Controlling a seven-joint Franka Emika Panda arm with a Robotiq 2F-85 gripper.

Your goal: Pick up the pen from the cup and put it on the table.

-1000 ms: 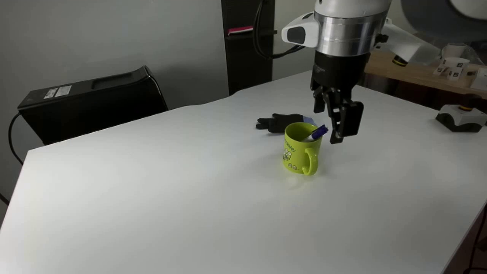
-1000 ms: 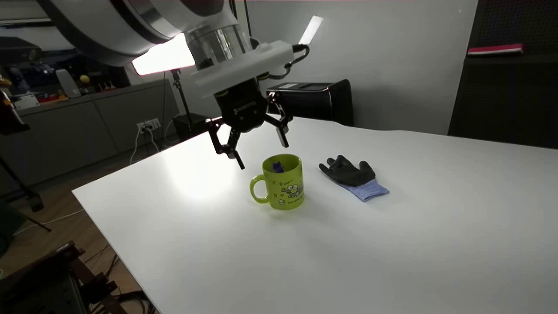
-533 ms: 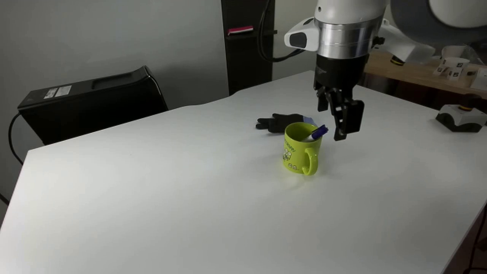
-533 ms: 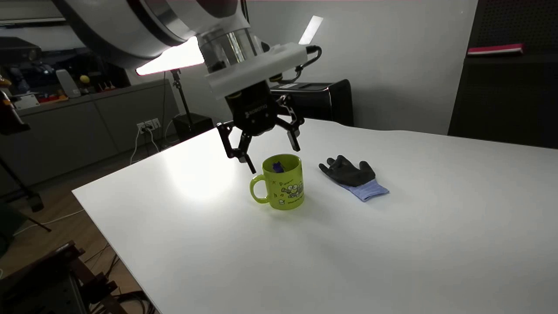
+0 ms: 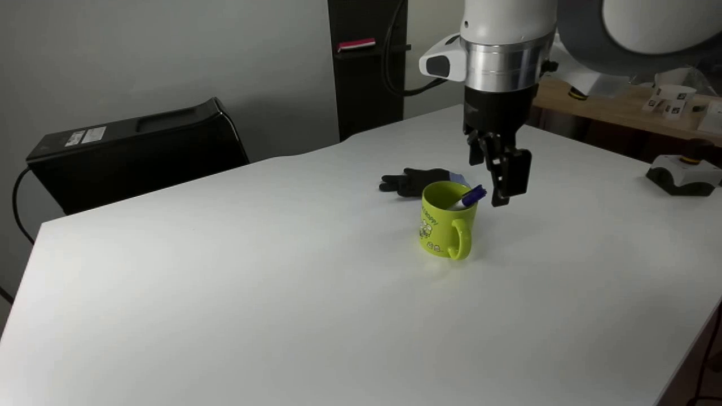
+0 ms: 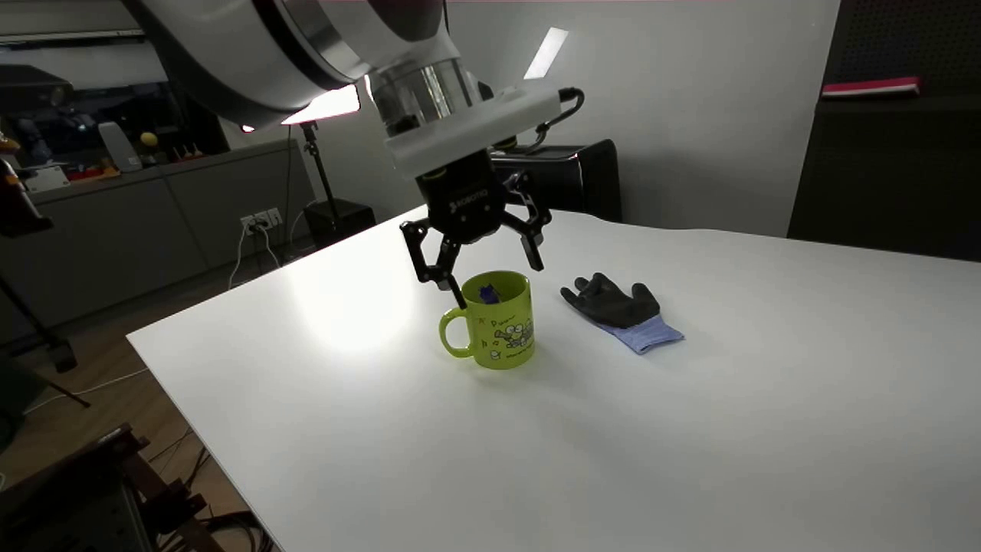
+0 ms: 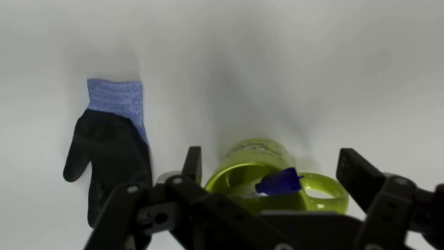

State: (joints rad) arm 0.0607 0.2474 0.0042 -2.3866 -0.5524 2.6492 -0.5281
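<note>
Claw (image 6: 498, 284), jaws spread wide w/ nothing gripped, hangs above counter (image 6: 690, 445) nr. green cup (image 6: 502, 331). Pen (image 7: 279, 182), blue-capped, leans inside cup, cap at rim on handle (image 7: 341, 199) side. Cup stands upright on counter; in wrist view, it shows betw. jaws. Glove (image 7: 114, 146), blk. w/ blue cuff, lies flat nr. cup, apart from it.

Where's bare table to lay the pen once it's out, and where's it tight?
In an exterior view, bare table spreads before the mug and across toward the black box. Tight around the mug: a glove alongside, the open hand hanging near.
</note>
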